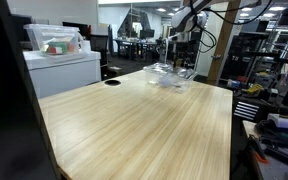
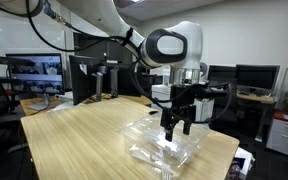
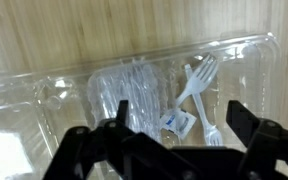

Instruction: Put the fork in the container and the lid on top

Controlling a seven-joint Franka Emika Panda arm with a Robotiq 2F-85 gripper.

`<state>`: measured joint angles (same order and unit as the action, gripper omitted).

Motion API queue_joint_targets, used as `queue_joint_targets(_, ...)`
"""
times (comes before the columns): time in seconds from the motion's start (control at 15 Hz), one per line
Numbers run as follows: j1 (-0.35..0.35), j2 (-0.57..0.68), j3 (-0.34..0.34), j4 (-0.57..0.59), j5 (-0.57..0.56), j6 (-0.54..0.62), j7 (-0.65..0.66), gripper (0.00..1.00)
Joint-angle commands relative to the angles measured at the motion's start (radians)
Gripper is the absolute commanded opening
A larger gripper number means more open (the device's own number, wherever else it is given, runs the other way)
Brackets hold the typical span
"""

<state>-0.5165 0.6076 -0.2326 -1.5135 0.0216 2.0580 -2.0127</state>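
The tool hangs released, its jaws spread wide with nothing between them, just above the clear plastic on the wooden worktop. In the wrist view a white plastic fork lies directly beneath the spread jaws, inside the container, with its tines pointing away from the tool. A small sachet sits just beside its handle. Crumpled clear wrap lies next to the fork. Another clear plastic piece stretches off sideways. Whether it is the lid, I cannot tell.
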Motion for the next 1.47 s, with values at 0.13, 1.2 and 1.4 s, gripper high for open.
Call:
queue_joint_targets(0.13,0.007,-0.026,-0.007,-0.056,-0.045,-0.014,0.085,0.68)
queue_joint_targets(1.2,0.003,-0.029,0.021,-0.076,-0.083,0.038,0.056,0.17)
queue_joint_targets(1.4,-0.002,-0.032,0.035,-0.073,-0.090,0.044,-0.014,0.17)
